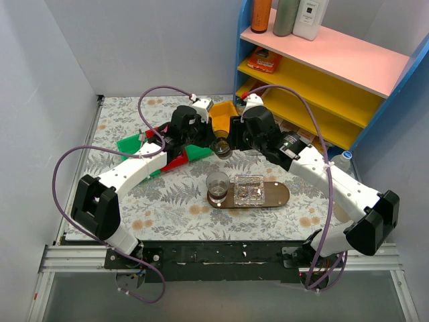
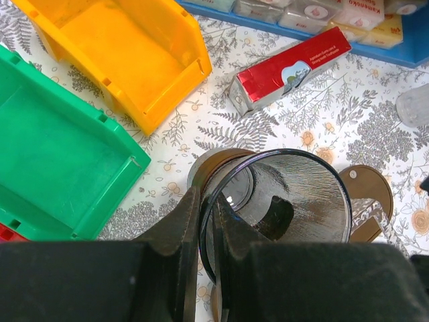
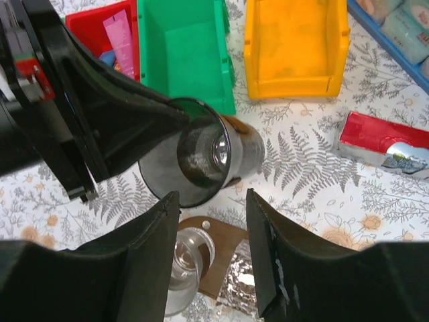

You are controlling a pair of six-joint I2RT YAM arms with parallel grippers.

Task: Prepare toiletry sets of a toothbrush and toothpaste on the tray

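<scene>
My left gripper [image 1: 216,145] [image 2: 209,201] is shut on the rim of a smoky dark glass cup [image 2: 288,201] and holds it tilted above the table, just behind the tray. The cup also shows in the right wrist view [image 3: 201,151]. My right gripper [image 1: 234,137] [image 3: 211,218] is open and empty, right beside the cup. The oval brown tray [image 1: 276,194] [image 3: 216,235] carries a clear glass cup [image 1: 218,186] [image 3: 188,258] and a clear square container [image 1: 248,189]. A pink toothpaste tube [image 3: 120,40] lies in the red bin [image 3: 90,20], with a blue tube end [image 3: 109,59] beside it. No toothbrush shows.
A green bin [image 2: 53,154] [image 3: 184,47] and a yellow bin [image 2: 114,47] [image 3: 291,47] stand behind the tray. A red toothpaste box [image 2: 291,70] [image 3: 382,144] lies to the right. A blue shelf unit [image 1: 322,74] with bottles and packets fills the back right corner.
</scene>
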